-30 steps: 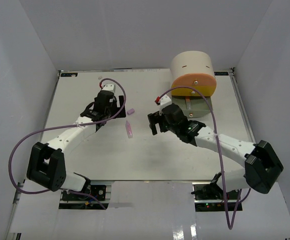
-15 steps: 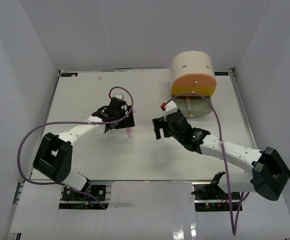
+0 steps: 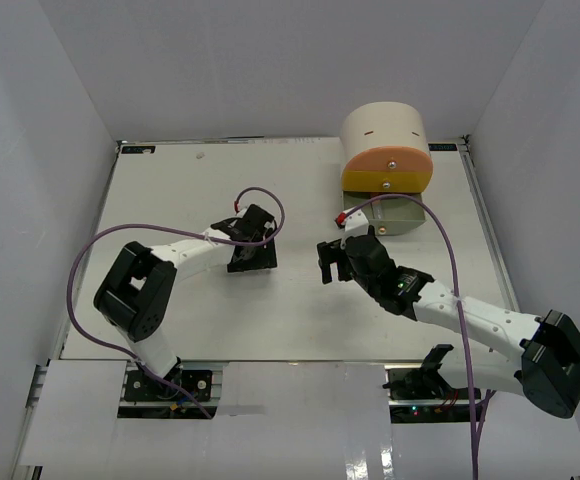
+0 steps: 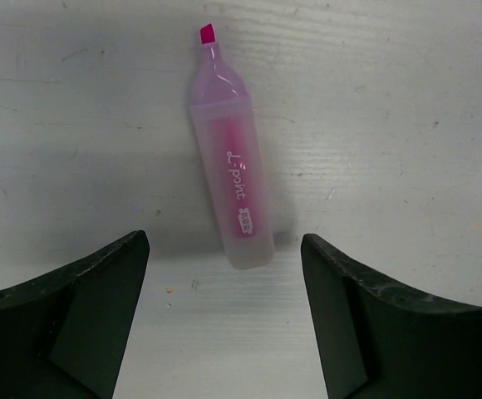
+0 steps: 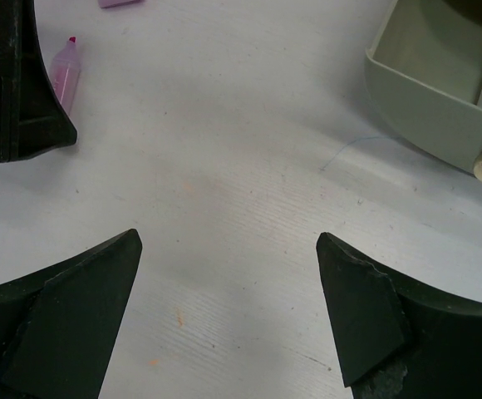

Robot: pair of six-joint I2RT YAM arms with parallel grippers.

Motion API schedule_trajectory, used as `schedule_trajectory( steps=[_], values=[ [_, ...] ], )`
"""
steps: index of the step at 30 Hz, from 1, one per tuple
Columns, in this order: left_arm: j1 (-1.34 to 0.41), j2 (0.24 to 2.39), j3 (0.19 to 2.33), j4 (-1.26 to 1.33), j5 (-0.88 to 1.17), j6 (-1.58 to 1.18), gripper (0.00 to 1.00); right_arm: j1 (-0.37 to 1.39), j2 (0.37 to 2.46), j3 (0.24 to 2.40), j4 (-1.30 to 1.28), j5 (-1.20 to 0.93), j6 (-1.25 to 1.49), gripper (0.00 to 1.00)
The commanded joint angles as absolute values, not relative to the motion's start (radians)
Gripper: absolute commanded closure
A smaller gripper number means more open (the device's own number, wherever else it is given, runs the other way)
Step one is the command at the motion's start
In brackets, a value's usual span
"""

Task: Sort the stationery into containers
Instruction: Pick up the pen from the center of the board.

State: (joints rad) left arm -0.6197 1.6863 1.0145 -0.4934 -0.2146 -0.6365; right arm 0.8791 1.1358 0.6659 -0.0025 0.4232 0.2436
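Left fingers [image 4: 83,316] apart, astride butt end of uncapped pink highlighter [image 4: 228,179], which lies skewed on tabletop [image 4: 407,125]. Risk: end-only pinch pivots barrel and I lose it; bare tip inks surface. Right fingers [image 5: 66,316] apart, empty.

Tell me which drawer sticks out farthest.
The grey-green drawer: it juts well beyond the yellow drawer and the peach-orange drawer, with its inside exposed.

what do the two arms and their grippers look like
The left arm and right arm have white tube-like links and chunky black joint housings. A purple cable loops along each. The left gripper and right gripper are black, with broad wedge-shaped fingers. A small red piece sits by the right wrist.
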Motion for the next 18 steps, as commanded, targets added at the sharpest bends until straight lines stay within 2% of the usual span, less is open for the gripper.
schedule_trajectory(
  steps=[1,12,18],
  values=[
    [-0.632,1.703,1.058,-0.499,-0.236,-0.655,0.16,0.873,1.115,0.652,0.044,0.456,0.253,0.08],
    [-0.647,1.721,1.045,-0.500,-0.219,-0.670,0.42,0.864,1.089,0.629,0.052,0.449,0.265,0.08],
    [-0.653,1.691,1.026,-0.495,-0.206,-0.667,0.69,0.861,1.075,0.627,0.052,0.417,0.279,0.08]
  ],
)
